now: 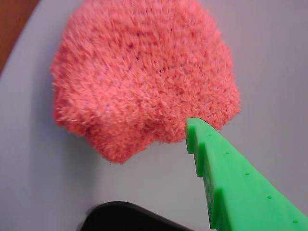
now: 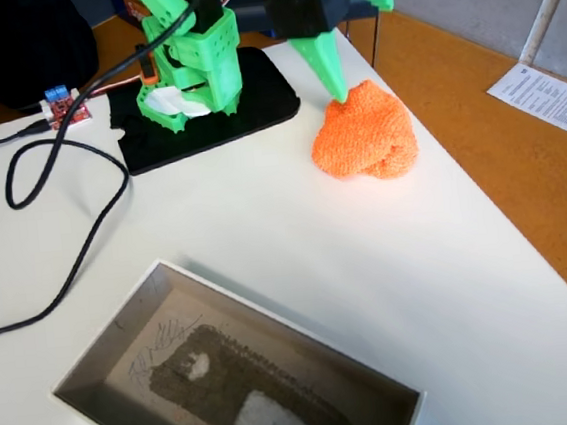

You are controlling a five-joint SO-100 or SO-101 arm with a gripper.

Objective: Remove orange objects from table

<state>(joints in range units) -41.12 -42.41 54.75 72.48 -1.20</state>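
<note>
We've got the green gripper right at the fuzzy orange cloth bundle, its tip touching the bundle's top at about eleven o'clock in the fixed view. From the wrist view, one green finger comes in from five o'clock and meets the lower edge of the bundle; the other finger is hard to place, so we cannot tell how wide the jaws stand, and nothing is pinched yet that we can see. We'd say the arm is low and close because a soft, lumpy cloth needs a deep bite, not a graze.

The bundle sits on the white table, near its far right edge, just beside the arm's black base plate. A grey open box waits at six o'clock, well apart, likely the drop spot. Black cables loop across at nine o'clock, with a small red circuit board beyond. Orange-brown floor runs along the right, with a sheet of paper lying there.
</note>
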